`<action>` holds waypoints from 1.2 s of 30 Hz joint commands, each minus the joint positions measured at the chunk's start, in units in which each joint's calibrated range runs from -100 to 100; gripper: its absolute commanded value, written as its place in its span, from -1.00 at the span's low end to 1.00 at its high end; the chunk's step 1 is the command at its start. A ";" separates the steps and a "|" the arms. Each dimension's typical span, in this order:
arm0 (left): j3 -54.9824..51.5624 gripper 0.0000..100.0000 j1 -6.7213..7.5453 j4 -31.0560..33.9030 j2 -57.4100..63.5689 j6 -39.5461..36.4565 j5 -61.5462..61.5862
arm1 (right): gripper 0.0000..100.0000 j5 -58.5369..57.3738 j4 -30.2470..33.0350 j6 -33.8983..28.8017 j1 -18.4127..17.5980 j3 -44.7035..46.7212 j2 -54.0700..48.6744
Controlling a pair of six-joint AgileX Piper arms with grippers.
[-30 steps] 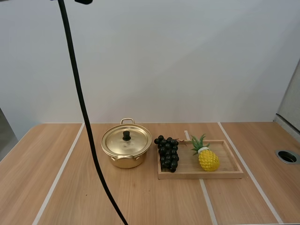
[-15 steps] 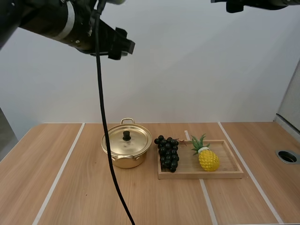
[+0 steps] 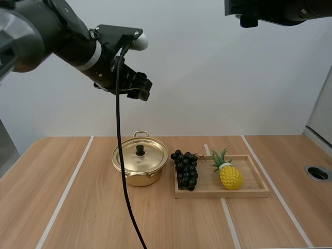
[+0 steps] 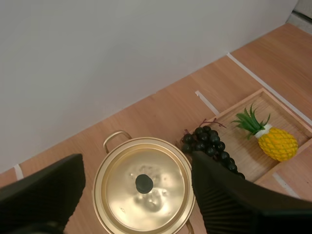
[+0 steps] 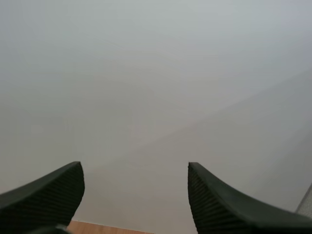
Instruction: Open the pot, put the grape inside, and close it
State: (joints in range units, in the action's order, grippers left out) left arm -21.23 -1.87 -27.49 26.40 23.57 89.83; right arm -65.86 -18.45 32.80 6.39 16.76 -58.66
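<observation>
Pot [image 3: 140, 165]: left gripper [image 3: 141, 87] spread roughly overhead.

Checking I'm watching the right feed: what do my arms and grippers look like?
Both arms are black. The left arm has rounded housings and a pale band near its wrist. The right arm looks blocky. The left gripper and right gripper have black, wedge-shaped fingers with ribbed inner faces.

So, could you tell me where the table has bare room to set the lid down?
The widest bare wood lies left of the pot, across the white stripe. The front strip before pot and tray is free too, as is the stretch right of the tray. Crowded: the grapes sit close beside the pot, and the pineapple takes the tray's middle.
</observation>
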 commanded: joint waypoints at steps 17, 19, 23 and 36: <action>-7.75 1.00 1.53 -1.84 -13.52 5.75 -5.45 | 1.00 0.59 -1.82 -0.13 0.20 -2.56 1.68; -7.75 1.00 2.59 -0.18 -15.18 4.95 -8.11 | 1.00 0.57 -1.82 -0.05 0.20 -2.56 1.68; -7.75 1.00 4.23 3.79 -17.72 3.14 -14.45 | 1.00 0.57 -1.82 -0.05 0.20 -2.56 2.24; -3.99 1.00 4.61 9.77 -27.14 0.57 -15.80 | 1.00 0.57 -1.82 -0.05 0.20 -2.56 2.24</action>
State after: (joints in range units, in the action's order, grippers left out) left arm -26.24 2.50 -17.86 -0.10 24.67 74.80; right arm -66.29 -19.73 32.73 6.39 14.75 -56.15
